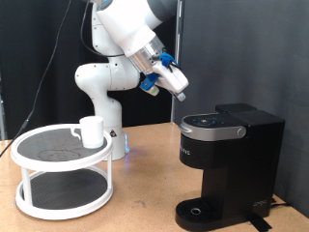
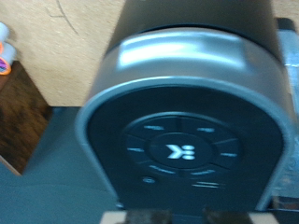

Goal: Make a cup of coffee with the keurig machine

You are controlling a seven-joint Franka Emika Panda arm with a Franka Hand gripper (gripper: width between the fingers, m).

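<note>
The keurig machine (image 1: 230, 159) stands on the wooden table at the exterior view's right, black, with its silver-rimmed lid down. The gripper (image 1: 181, 90) hangs tilted in the air just above and to the left of the lid, touching nothing. Nothing shows between its fingers. The wrist view is filled by the machine's lid (image 2: 182, 121) with its round button panel, seen close and blurred. The cup (image 1: 92, 130), a small white mug, stands on the top tier of a white round rack (image 1: 29, 155) at the exterior view's left, far from the gripper.
The rack has two tiers with dark mesh shelves. The robot's white base (image 1: 106, 106) stands behind it. A black curtain hangs behind the table. A dark brown block (image 2: 19, 121) shows beside the machine in the wrist view.
</note>
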